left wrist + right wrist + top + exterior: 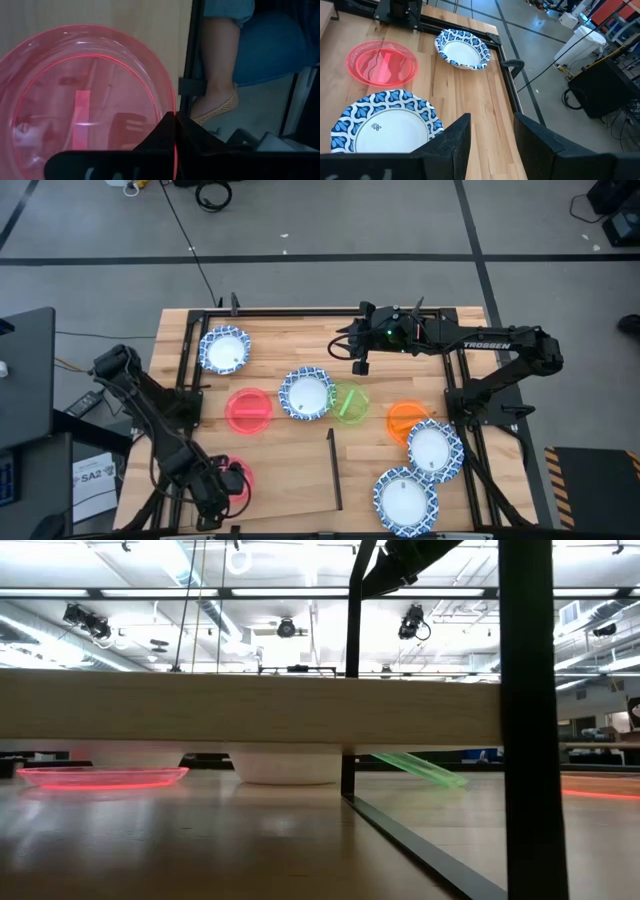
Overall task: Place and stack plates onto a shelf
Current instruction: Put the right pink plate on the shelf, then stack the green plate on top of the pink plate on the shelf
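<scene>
Plates are scattered all over the striped butcher-block table (300, 330) right now. Left gripper (222, 498) is down at the near left corner, closed on the rim of a translucent red plastic plate (75, 105), which sits over the pale smooth wooden shelf panel (290, 480) with the thin black bar (334, 468) along its right edge. In the left wrist view a person's leg and tan shoe (220, 95) show past the table edge.

Right gripper (490, 132) hangs over the far middle of the table with its fingers spread apart and nothing between them.

Rest of the plates, from above:
- one blue-and-white patterned round plate (224, 350) far left
- a second translucent red plate (249, 410) left of centre
- another blue-and-white plate (306, 393) in the middle, with a translucent green plastic plate (350, 402) touching its right side and tilted up against it in the low view
- a translucent orange plastic plate (402, 418) partly under a blue-and-white plate (435, 450) on the right
- the last blue-and-white plate (405, 502) near right, just beside that one
</scene>
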